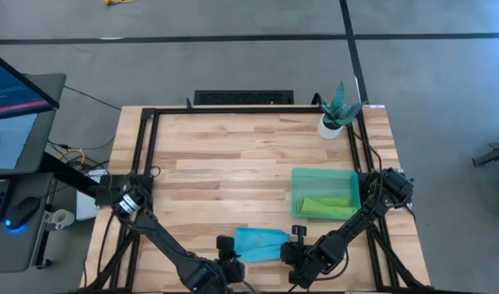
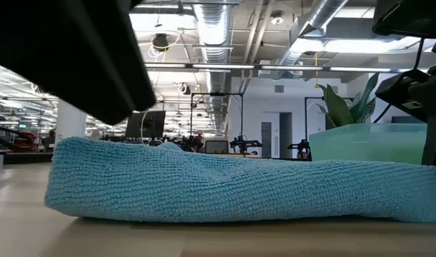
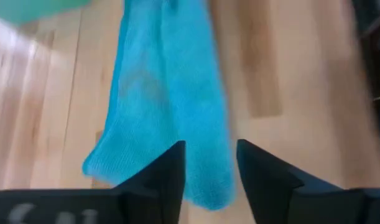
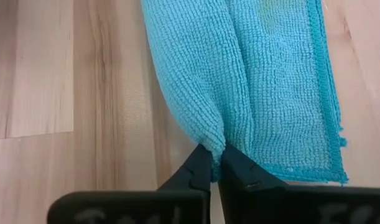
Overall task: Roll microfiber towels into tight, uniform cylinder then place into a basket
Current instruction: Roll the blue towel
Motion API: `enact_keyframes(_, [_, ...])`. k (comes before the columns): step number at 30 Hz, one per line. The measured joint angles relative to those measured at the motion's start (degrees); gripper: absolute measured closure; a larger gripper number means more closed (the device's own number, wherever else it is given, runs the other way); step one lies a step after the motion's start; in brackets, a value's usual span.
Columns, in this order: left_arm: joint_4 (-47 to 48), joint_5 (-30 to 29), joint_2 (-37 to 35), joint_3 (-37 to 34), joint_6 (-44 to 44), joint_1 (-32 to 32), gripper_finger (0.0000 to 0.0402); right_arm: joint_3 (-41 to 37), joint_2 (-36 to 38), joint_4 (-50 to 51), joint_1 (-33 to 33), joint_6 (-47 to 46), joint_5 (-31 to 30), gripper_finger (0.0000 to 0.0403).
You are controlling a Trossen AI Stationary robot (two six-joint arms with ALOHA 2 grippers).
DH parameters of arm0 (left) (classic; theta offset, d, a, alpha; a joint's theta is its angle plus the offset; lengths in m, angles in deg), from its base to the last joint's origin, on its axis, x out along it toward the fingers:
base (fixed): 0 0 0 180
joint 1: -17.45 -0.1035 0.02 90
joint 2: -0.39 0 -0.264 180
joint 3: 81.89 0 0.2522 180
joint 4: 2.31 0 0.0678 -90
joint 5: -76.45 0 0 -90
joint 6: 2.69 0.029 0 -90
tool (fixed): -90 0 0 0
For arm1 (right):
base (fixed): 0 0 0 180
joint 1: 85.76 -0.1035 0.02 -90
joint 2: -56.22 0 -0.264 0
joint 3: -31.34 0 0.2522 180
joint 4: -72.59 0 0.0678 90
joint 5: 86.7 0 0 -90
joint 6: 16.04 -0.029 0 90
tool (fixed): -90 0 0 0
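Low at the table's (image 1: 233, 155) front edge, the blue towel (image 1: 260, 243) lies loosely folded into a long, lumpy band between the two grippers. The right gripper (image 4: 216, 163) has its fingers pinched together on a fold at one end of the blue towel. The left gripper (image 3: 209, 163) hangs over the other end with a clear gap between its fingers (image 3: 168, 171) and nothing in them; the cloth shows through the gap below. From above, both grippers are in view near the bottom edge of the frame, one at either end of the blue towel. The green towel (image 1: 324, 206) lies crumpled inside the basket (image 1: 298, 175), near the right side; at table height only the basket's pale wall shows, partly hidden behind the blue towel.
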Motion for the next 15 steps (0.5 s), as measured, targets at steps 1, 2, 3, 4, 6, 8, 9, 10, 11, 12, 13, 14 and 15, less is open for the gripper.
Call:
enact_keyframes(1, [0.41, 0.06, 0.05, -0.33, -0.74, -0.18, 0.0256, 0.00, 0.00, 0.00, 0.00, 0.00, -0.02, 0.0371])
enact_keyframes(2, [0.15, 0.14, 0.07, -0.69, -1.42, -0.35, 0.0248, 0.00, -0.01, 0.00, 0.00, 0.00, 0.00, 0.0372])
enact_keyframes(3, [-0.67, 0.50, 0.03, -1.13, -1.97, -0.62, 0.0242, 0.00, 0.00, 0.00, 0.00, 0.00, 0.00, 0.0373])
enact_keyframes(4, [-2.13, 1.37, -0.04, -1.83, -2.09, -0.89, 0.0238, 0.00, 0.00, 0.00, 0.00, -0.01, -0.01, 0.0374])
enact_keyframes(6, [-4.55, 3.61, -0.04, -3.44, -1.39, -1.27, 0.0234, 0.00, 0.00, -0.03, 0.00, 0.00, -0.01, 0.0377])
enact_keyframes(8, [-7.95, 6.26, -0.04, -5.58, 0.39, -1.74, 0.0233, 0.00, 0.00, -0.03, 0.00, -0.01, 0.00, 0.0378])
enact_keyframes(9, [-10.11, 7.33, -0.04, -6.95, 0.85, -1.95, 0.0233, 0.00, 0.00, -0.04, 0.00, -0.01, -0.01, 0.0378])
enact_keyframes(10, [-11.91, 8.18, -0.04, -8.36, 0.92, -2.20, 0.0233, 0.00, 0.00, -0.04, 0.00, -0.02, -0.02, 0.0377])
enact_keyframes(11, [-12.70, 8.33, -0.02, -9.42, 0.85, -2.36, 0.0234, 0.00, -0.02, -0.42, 0.00, -0.02, 0.00, 0.0376])
enact_keyframes(12, [-13.10, 8.23, -0.01, -9.88, 0.58, -2.46, 0.0235, 0.00, -0.04, -0.65, 0.00, -0.02, 0.07, 0.0374])
enact_keyframes(13, [-13.44, 7.76, -0.18, -10.44, 0.03, -2.56, 0.0236, 0.00, -0.04, -0.68, 0.00, -0.01, 0.15, 0.0373])
enact_keyframes(14, [-13.43, 7.30, -0.22, -11.15, -0.67, -2.77, 0.0237, 0.00, -0.04, -0.71, 0.00, -0.01, 0.15, 0.0373])
enact_keyframes(15, [-13.66, 7.21, -0.38, -11.77, -1.18, -2.95, 0.0238, -0.01, -0.04, -0.76, 0.00, 0.00, 0.13, 0.0373])
